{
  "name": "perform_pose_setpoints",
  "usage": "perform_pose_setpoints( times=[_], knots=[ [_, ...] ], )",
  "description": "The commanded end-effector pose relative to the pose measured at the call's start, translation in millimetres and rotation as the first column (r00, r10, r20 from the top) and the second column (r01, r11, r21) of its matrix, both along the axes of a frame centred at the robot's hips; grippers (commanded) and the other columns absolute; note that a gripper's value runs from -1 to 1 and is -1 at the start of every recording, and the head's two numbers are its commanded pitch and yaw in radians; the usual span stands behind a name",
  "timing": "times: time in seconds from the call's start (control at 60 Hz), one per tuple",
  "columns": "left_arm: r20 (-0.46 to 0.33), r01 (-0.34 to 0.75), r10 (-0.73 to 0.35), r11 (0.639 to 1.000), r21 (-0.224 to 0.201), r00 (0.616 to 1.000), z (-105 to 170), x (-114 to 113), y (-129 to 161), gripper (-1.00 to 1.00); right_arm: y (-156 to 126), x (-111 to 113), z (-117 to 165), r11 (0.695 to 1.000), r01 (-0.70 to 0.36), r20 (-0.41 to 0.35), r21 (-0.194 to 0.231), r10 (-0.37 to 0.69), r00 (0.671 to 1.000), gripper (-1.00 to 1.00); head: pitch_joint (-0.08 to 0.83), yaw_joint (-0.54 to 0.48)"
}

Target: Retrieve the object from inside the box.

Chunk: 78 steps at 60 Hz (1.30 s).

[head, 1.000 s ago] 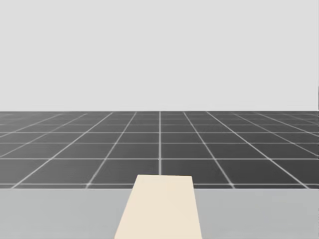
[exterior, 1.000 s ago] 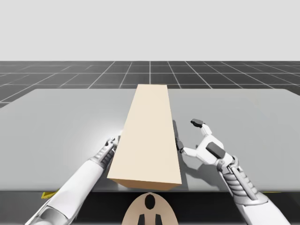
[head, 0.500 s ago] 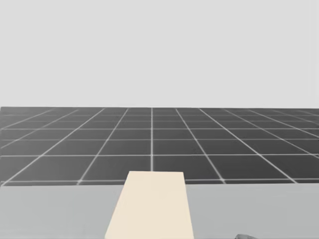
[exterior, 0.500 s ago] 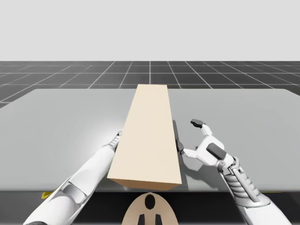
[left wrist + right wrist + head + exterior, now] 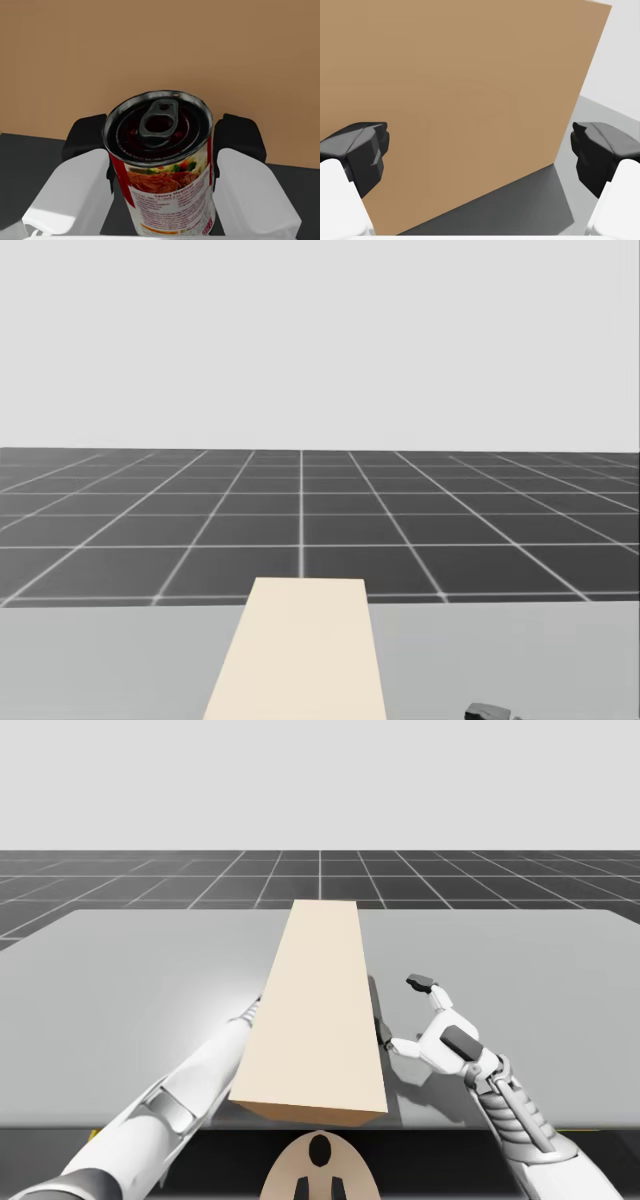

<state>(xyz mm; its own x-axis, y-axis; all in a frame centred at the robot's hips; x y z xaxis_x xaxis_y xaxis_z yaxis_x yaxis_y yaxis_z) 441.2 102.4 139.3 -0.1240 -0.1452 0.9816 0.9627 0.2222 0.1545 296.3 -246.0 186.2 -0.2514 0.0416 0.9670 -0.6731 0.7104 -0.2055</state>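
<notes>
Tan box (image 5: pixel 315 1010) lies on grey worktop (image 5: pixel 130 980). Our left pincer (image 5: pixel 161 142) grips red can (image 5: pixel 165 170) from both sides; our right pincer (image 5: pixel 402 1008) gapes wide beside box.

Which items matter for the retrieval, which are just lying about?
Job: long tan cardboard box; red-labelled metal can, clamped in left gripper; right gripper, open beside the box.
Lying about: grey table; dark gridded floor.

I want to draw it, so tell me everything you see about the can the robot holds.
The can is a metal cylinder with a dark, shiny, sealed lid, a pull-ring, and a red-and-white label picturing food. My left gripper clamps it from both sides, lid toward the wrist camera; the tan box wall is beyond it.
</notes>
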Motion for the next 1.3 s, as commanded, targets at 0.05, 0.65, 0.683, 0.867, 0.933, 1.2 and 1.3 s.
perform_pose_setpoints(
  times=[0.05, 0.65, 0.683, 0.867, 0.933, 1.2, 1.3],
  knots=[
    [-0.089, 0.082, -0.082, 0.997, -0.001, 0.993, -8.9, -15.7, 1.9, 1.0, -1.2, -0.6, 0.8, 1.0, 0.0, 0.001, 0.003, 0.0, 1.0, -1.0, 0.042, -0.04],
    [-0.008, -0.22, 0.22, 0.975, 0.015, 0.975, 36.6, -107.5, 144.4, 1.0, -4.5, 0.3, 2.8, 1.0, 0.007, 0.002, 0.015, -0.007, 1.0, -1.0, 0.041, -0.03],
    [-0.007, -0.247, 0.247, 0.969, 0.007, 0.969, 38.7, -109.1, 153.7, 1.0, -4.9, 0.3, 2.9, 1.0, 0.007, 0.002, 0.016, -0.007, 1.0, -1.0, 0.041, -0.03],
    [-0.003, -0.374, 0.375, 0.925, -0.065, 0.927, 63.1, -118.9, 204.4, 1.0, -6.2, 1.1, 2.8, 1.0, 0.01, 0.001, 0.018, -0.01, 1.0, -1.0, 0.041, -0.03],
    [-0.006, -0.417, 0.419, 0.903, -0.099, 0.908, 76.1, -120.6, 220.6, 1.0, -6.4, 1.2, 2.9, 1.0, 0.011, 0.001, 0.017, -0.011, 1.0, -1.0, 0.042, -0.03],
    [0.037, -0.549, 0.559, 0.824, -0.14, 0.829, 124.0, -106.0, 247.6, 1.0, -7.8, 2.0, 3.2, 1.0, 0.015, 0.001, 0.021, -0.015, 1.0, -1.0, 0.031, -0.03],
    [0.068, -0.58, 0.594, 0.801, -0.149, 0.802, 153.6, -97.0, 249.2, 1.0, -7.9, 2.1, 3.3, 1.0, 0.016, 0.002, 0.02, -0.016, 1.0, -1.0, 0.031, -0.04]
  ],
)
